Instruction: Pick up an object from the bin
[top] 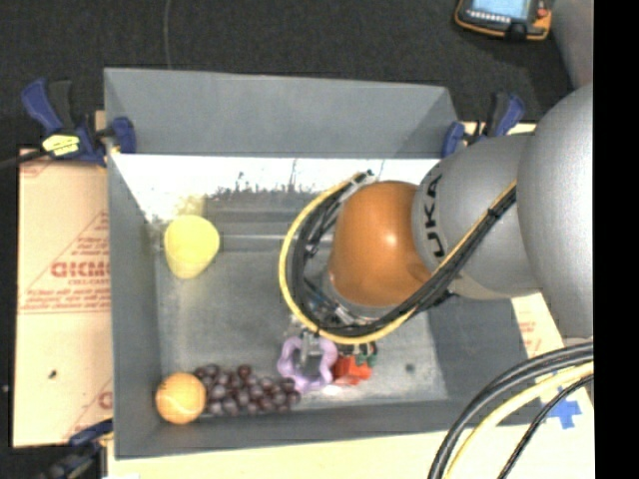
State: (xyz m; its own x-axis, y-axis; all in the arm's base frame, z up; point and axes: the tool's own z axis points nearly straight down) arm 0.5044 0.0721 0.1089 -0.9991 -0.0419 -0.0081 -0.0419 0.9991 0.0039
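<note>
Lilac looped toy (300,365) lies at the bin's (230,307) six o'clock, a red piece (351,370) just beside it at three, grapes (245,389) at nine. Our gripper (321,350) hangs over it; open or closed, we cannot tell. We'd grip squarely and lift straight up.

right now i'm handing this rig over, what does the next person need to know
Gripper: low in the bin, near the front wall, under the orange wrist cover. I cannot tell whether it is open or shut.
Under it: a lilac looped thing and, just right of that, a small red thing.
Elsewhere: a bunch of dark grapes along the front wall, an orange ball in the front left corner, a yellow lemon-like fruit at the back left.
Done: the arm is down at the lilac and red things.
Left: nothing is seen lifted, so grasp one thing and raise it out.
</note>
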